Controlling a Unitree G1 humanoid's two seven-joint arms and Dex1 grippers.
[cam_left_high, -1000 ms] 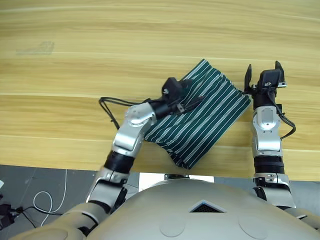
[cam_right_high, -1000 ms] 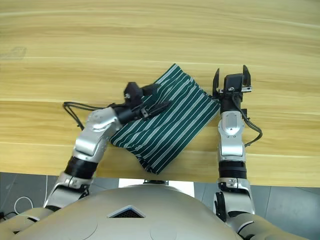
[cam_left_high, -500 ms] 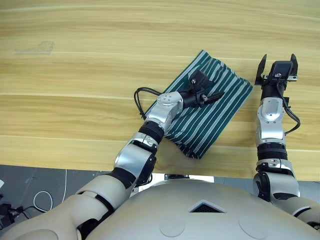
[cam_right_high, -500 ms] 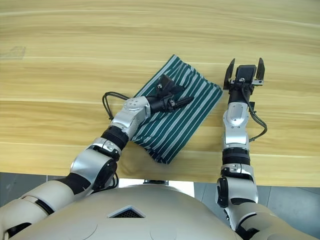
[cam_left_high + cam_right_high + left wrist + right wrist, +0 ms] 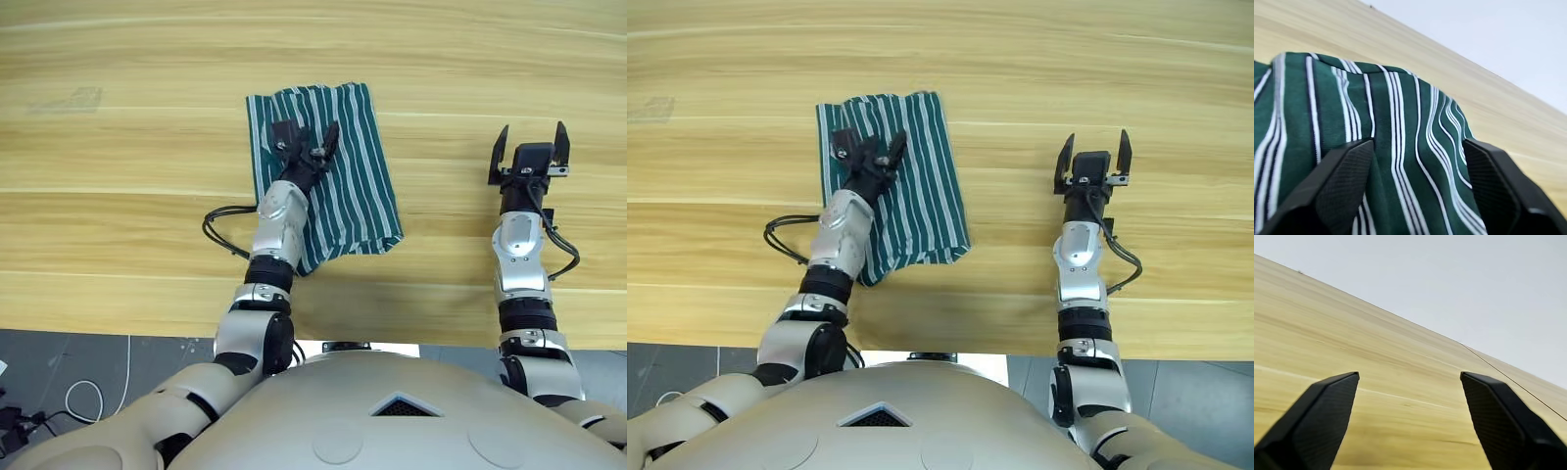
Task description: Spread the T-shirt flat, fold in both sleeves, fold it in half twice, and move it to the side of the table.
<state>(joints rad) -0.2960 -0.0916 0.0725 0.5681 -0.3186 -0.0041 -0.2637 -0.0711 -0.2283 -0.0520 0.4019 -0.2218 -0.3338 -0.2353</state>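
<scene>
Folded T-shirt [image 5: 345, 191] lies long axis running away from me. Left gripper [image 5: 306, 139] is on its far half, jaws spread, pressing and not pinching. Right gripper [image 5: 530, 147] is well off its right side, wide open and empty. Left arm is nearer.

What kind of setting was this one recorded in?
Probably a robotics lab or test room: a long pale wooden table, a folded green white-striped T-shirt as the practice item, and loose white cables on the grey floor.
</scene>
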